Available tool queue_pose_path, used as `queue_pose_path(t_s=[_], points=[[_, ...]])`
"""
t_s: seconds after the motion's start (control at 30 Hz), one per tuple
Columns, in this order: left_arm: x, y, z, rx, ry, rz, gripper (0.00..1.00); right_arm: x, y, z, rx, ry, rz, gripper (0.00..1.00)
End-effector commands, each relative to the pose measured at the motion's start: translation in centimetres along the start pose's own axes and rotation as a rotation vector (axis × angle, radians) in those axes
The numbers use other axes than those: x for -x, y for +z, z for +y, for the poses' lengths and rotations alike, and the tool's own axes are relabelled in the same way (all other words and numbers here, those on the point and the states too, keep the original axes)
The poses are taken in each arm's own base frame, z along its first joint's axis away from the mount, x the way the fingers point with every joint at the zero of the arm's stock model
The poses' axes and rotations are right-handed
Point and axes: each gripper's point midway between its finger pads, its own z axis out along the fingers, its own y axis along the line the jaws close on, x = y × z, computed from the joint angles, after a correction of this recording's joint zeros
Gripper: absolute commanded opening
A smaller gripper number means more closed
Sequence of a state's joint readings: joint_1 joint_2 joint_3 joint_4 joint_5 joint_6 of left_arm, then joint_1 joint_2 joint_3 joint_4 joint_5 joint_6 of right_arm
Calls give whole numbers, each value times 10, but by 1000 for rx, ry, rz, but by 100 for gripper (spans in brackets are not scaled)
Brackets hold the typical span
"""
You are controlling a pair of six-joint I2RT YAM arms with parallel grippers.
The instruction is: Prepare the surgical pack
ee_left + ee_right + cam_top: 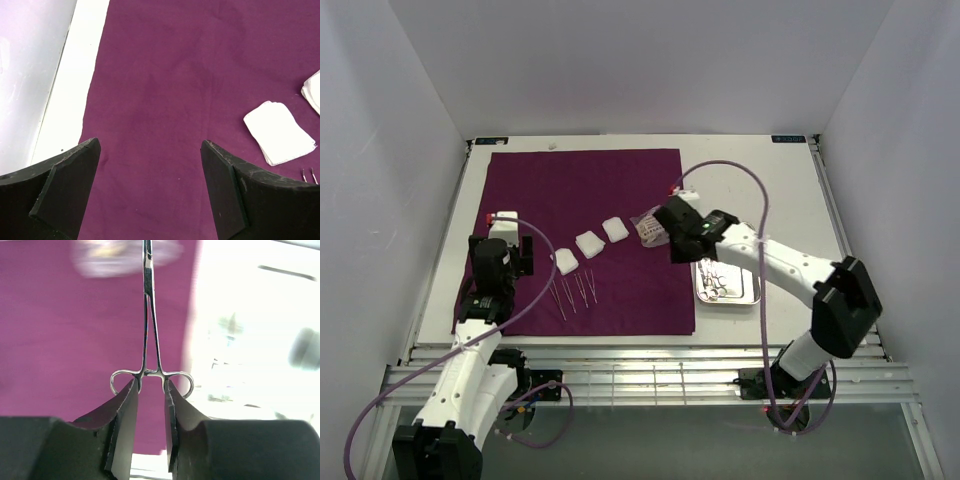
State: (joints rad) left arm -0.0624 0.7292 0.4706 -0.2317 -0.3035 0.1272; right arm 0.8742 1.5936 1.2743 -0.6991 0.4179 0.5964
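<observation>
At the left of the overhead frame my left gripper (506, 226) hangs over the left part of the purple cloth (580, 190), jaws spread wide with nothing between them; I would leave it parked. The cloth lies flat on the table (790, 200), with three gauze pads (590, 244) in a diagonal row mid-frame and a row of thin instruments (575, 290) below them. Right of centre, near the cloth's right edge, my right gripper (151, 385) pinches a pair of forceps (148, 315) at the handle end, one finger ring showing on each side of the pads. In the wrist view its long axis runs straight up the frame, rings at the bottom, tips at the top, pointing away from the gripper. In the overhead view I cannot pick it out. The steel tray (750, 296) sits lower right, off the cloth. I judge the step is putting this forceps in the steel tray. I'd carry it right to the steel tray, lower it in there, and release only once it lies flat.
</observation>
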Motion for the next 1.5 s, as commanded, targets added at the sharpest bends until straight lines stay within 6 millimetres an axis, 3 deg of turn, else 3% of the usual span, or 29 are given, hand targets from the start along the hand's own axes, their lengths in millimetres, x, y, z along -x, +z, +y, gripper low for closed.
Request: queue_pose_path(t_s=[0.0,0.07,0.27,0.53,0.7,0.9,0.97,1.07,1.2,1.47], points=[[3,1,2,11,1,-8,92,-2,0,-45,-59,1,-19,8],[2,1,3,14,1,-5,92,-14,2,-72,-96,6,-8,8],[0,2,3,17,6,5,92,-51,19,-111,-102,46,61,8],[-7,6,3,26,20,35,92,-67,47,-113,-86,26,121,8],[-10,7,3,28,24,44,92,-61,49,-106,-63,46,116,8],[-12,8,3,29,29,55,92,-19,31,-106,-60,50,12,11],[-13,8,3,29,30,58,92,-3,33,-120,-117,57,-2,13],[-12,8,3,30,30,58,92,6,47,-147,-191,117,49,18],[-13,9,3,25,36,62,92,8,62,-152,-232,136,96,36],[-17,10,1,19,45,74,91,0,89,-166,-330,222,128,42]])
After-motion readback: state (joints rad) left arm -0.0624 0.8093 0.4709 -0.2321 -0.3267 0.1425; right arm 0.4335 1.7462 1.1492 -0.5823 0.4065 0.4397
